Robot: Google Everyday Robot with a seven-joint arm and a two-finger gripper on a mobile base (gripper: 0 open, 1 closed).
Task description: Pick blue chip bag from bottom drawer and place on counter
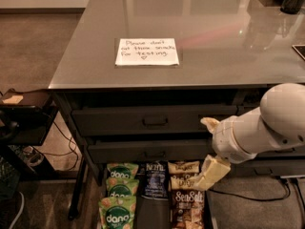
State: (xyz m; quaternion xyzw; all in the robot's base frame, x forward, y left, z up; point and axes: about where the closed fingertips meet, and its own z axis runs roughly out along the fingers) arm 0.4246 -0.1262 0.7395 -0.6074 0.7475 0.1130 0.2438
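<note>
pincer spread wide, empty, over bottom drawer, right of blue chip bag

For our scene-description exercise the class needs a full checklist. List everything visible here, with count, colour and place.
smooth reflective grey counter: one, grey, upper picture
white handwritten paper note: one, white, lying on the counter
shallow flat-fronted drawers: two, dark grey, shut, under the counter
deep dark grey metal bottom drawer: one, pulled open, lowest
green "dang" bags: three, green, drawer's left column
navy-blue glossy "Kettle" chip bag: one, blue, middle column
brown "SeaSalt" bags: at least two, brown, right column
small dark side table: one, dark, left of the counter
white robot arm: one, white, right side
end effector: one, cream, open, before the drawer fronts, lower finger over the right column
</note>
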